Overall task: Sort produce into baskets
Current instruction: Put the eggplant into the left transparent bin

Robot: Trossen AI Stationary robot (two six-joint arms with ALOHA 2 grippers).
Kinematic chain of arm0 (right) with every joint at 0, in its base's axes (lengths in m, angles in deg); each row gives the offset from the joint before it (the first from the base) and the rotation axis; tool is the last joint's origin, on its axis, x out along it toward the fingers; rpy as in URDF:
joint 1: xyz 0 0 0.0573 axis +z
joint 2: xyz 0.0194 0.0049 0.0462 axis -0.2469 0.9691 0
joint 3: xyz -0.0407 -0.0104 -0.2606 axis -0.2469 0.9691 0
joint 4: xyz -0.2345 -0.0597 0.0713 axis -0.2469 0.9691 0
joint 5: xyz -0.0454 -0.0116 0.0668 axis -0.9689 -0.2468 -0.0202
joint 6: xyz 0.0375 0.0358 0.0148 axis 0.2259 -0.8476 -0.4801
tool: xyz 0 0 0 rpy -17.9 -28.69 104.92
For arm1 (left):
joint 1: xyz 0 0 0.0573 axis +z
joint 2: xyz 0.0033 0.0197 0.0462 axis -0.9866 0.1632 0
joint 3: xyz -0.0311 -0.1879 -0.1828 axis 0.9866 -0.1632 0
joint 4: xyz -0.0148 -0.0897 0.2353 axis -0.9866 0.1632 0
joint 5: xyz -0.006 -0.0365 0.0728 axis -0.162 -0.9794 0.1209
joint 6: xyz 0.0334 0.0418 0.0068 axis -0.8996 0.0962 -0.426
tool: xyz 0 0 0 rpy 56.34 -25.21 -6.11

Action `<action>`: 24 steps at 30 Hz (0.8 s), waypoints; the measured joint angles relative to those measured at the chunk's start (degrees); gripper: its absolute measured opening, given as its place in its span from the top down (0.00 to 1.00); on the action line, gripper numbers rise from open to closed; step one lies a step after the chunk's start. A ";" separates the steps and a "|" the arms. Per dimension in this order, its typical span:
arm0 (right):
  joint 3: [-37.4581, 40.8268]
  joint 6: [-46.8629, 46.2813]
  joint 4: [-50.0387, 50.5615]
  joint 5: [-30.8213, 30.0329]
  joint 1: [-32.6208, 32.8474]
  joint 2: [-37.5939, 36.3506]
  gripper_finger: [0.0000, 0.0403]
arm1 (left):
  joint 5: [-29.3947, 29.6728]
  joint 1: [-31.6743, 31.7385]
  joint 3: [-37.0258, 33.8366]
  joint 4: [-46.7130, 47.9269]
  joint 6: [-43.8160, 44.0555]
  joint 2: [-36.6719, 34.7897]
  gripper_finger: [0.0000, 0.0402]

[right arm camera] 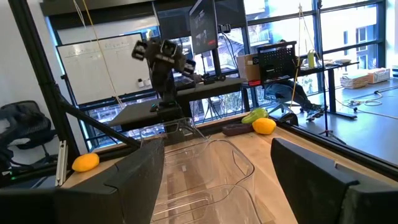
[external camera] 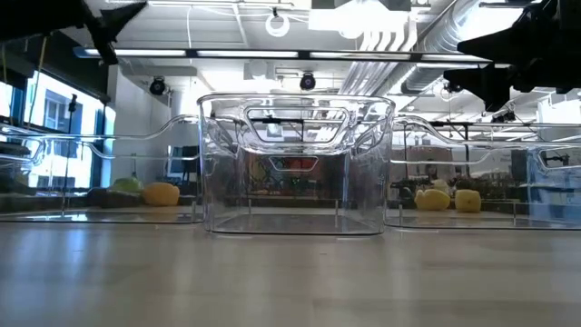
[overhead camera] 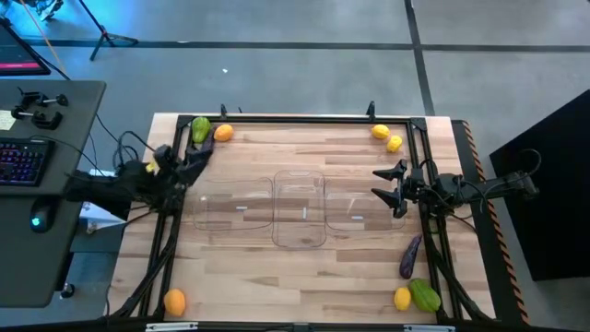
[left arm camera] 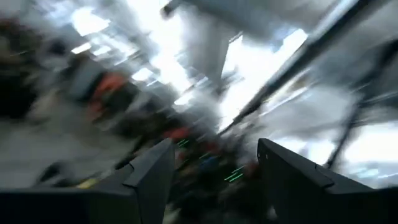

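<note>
High view straight down over table [overhead camera: 304, 267]; low view level, close to the middle bin [external camera: 295, 163], shared by both.

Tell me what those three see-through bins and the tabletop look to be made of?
The bins look like clear, glossy hard plastic: the room shows through their walls and the rims catch highlights. The tabletop looks like light wood, probably butcher-block planks with a smooth satin finish, judging by the strips and grain lines.

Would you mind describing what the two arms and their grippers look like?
Both arms are dark, nearly black, built of slim jointed links with black cables looping off them. The left gripper and right gripper each end in two flat, wedge-shaped dark fingers, matte and plain, with no markings visible. Seen from the wrists, the fingers look broad at the base and taper toward the tips.
</note>
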 joint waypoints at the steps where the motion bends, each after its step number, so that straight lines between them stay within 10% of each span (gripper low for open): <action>1: -0.02 0.00 0.00 0.01 -0.02 0.00 0.30 | 1.57 0.36 3.09 2.62 -0.82 3.97 0.46; 8: 0.00 -0.02 0.00 0.00 -0.02 0.02 0.30 | 7.44 13.20 34.76 44.90 0.85 30.71 0.46; 13: -0.01 -0.01 0.04 0.00 -0.02 0.02 0.30 | -1.74 31.37 53.36 84.06 8.07 43.86 0.46; 24: 0.00 0.00 0.07 0.00 0.00 0.04 0.30 | -10.51 46.41 39.90 88.27 11.93 50.80 0.46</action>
